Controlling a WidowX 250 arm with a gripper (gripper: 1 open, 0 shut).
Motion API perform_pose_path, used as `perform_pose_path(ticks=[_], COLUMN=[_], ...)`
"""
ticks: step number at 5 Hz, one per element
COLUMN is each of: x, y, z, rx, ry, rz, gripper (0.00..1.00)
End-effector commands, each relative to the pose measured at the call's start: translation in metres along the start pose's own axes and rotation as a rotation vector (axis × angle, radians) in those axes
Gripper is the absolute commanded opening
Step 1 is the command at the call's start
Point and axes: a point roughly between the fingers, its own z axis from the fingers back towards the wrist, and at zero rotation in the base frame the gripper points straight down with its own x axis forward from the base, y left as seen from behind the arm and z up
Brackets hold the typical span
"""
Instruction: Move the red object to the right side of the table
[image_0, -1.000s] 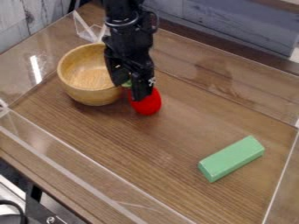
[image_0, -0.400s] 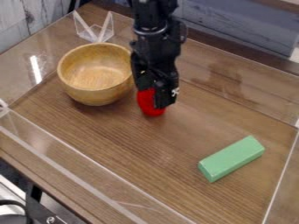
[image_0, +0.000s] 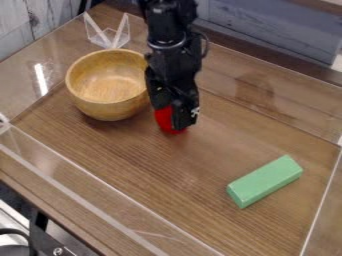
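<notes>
Black two-fingered pincer (image_0: 170, 101), open, over red object.
My pincer is at the rounded red strawberry-like toy (image_0: 170, 118), located on the dark brown wood-grain table (image_0: 160, 185), just beside the round light-wood bowl (image_0: 107, 83).

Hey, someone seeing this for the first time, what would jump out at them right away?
Probably the black arm reaching down from the top middle, its tool at the small red object near the center. Next, the round wooden bowl just left of it, and the pale green block lying alone at lower right.
</notes>
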Motion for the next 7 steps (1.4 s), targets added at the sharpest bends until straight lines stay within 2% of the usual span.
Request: perform_pose_path(ticks=[1,3,5,7], x=[0.010,0.019,0.011,-0.005], y=[0.015,0.023,0.052,0.050], z=[0.018,0.007,0.002,0.009], rx=[0.034,0.044,0.031,0.003], ry=[-0.044,-0.044,-0.041,-0.042], rz=[0.044,0.165,0.195,0.217], gripper=[1.00,1.00,1.00,1.00])
